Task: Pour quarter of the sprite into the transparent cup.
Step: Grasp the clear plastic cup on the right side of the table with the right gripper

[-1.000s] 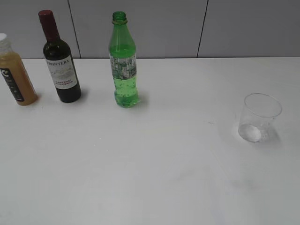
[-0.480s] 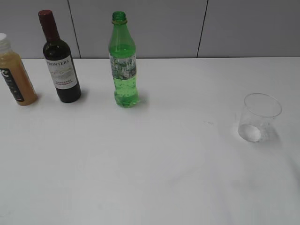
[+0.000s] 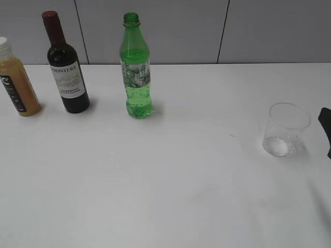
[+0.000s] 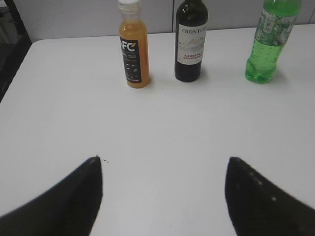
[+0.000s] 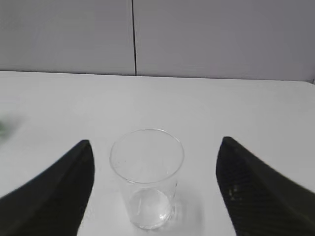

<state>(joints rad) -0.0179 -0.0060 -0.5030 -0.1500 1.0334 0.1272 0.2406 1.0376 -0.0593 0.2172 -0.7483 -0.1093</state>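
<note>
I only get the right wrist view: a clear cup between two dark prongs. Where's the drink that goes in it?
Observer: The tall green plastic bottle stands upright far to the left of the clear plastic cup, near the table's far edge.
Visitor: Is its cap on?
Observer: No, its mouth is open.
Visitor: Anything beside it?
Observer: A dark glass wine bottle and an orange juice bottle with a white cap stand further left.

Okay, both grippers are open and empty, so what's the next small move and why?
Probably advance the right gripper around the transparent cup to steady it: the cup stands centred between its open fingers, while the sprite stands uncapped and untouched.
</note>
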